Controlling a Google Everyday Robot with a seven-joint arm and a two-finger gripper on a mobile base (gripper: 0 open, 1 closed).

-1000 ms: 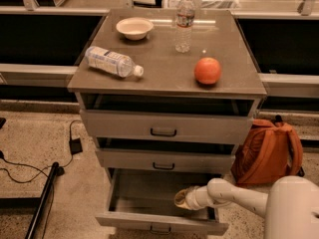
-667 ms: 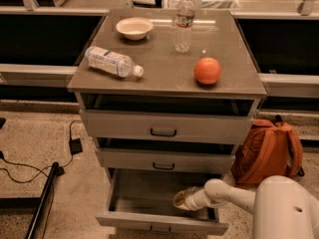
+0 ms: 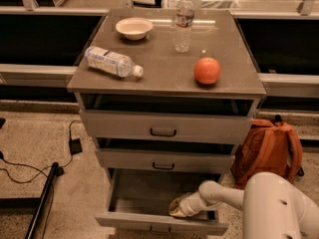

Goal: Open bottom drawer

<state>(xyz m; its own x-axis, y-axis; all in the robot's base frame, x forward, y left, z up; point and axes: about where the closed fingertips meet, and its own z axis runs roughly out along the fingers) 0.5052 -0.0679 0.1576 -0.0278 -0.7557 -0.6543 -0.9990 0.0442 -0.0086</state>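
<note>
The bottom drawer point(image 3: 162, 223) of the grey cabinet is pulled well out, and its empty inside shows. Its small dark handle point(image 3: 160, 229) sits at the lower edge of the picture. My gripper point(image 3: 175, 209) reaches from the white arm point(image 3: 224, 195) at the lower right into the drawer near the middle of its width, just behind the drawer front. The middle drawer point(image 3: 163, 161) and the top drawer point(image 3: 164, 127) stand slightly ajar.
On the cabinet top point(image 3: 164, 78) lie a plastic bottle on its side point(image 3: 112, 61), a white bowl point(image 3: 133, 28), an upright water bottle point(image 3: 184, 22) and an orange point(image 3: 207, 70). An orange backpack point(image 3: 269, 148) leans at the right. Cables point(image 3: 30, 168) and a dark pole point(image 3: 40, 203) lie on the floor at left.
My gripper and arm have shifted slightly left and toward the drawer front. The drawer stays pulled out about as far as before.
</note>
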